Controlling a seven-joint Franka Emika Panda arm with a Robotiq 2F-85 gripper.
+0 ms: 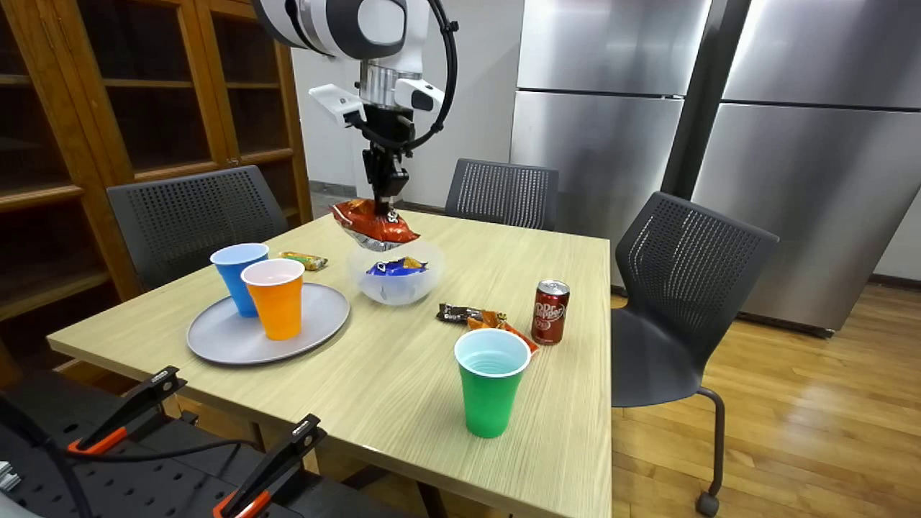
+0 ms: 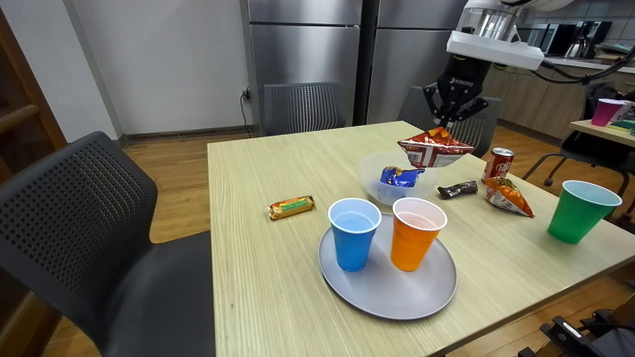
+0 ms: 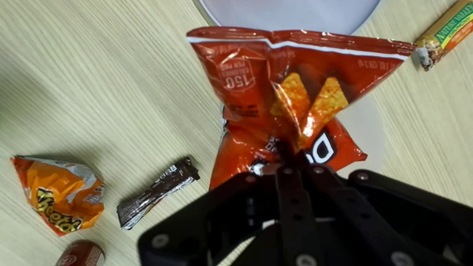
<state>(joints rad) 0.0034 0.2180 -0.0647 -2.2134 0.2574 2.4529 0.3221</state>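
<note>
Jaws together, the black gripper (image 2: pixel 443 123) pinches a shiny red foil chip bag (image 2: pixel 435 148) above a round translucent plastic bowl (image 1: pixel 397 291).

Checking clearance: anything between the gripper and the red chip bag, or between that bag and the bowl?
Nothing visible: the gripper is shut on the red chip bag. No obstacle shows between bag and bowl either, but a blue packet lies in the bowl.

On the table (image 2: pixel 268 282) you have a plate (image 2: pixel 389 302) bearing a blue cup (image 2: pixel 353 245) and an orange cup (image 2: pixel 413 243), a granola bar (image 2: pixel 291 207) near it, a dark bar (image 2: pixel 457 189) beside the Cheetos (image 3: pixel 63 195), a can (image 1: pixel 550 316) close by and a green cup (image 1: pixel 491 399).
</note>
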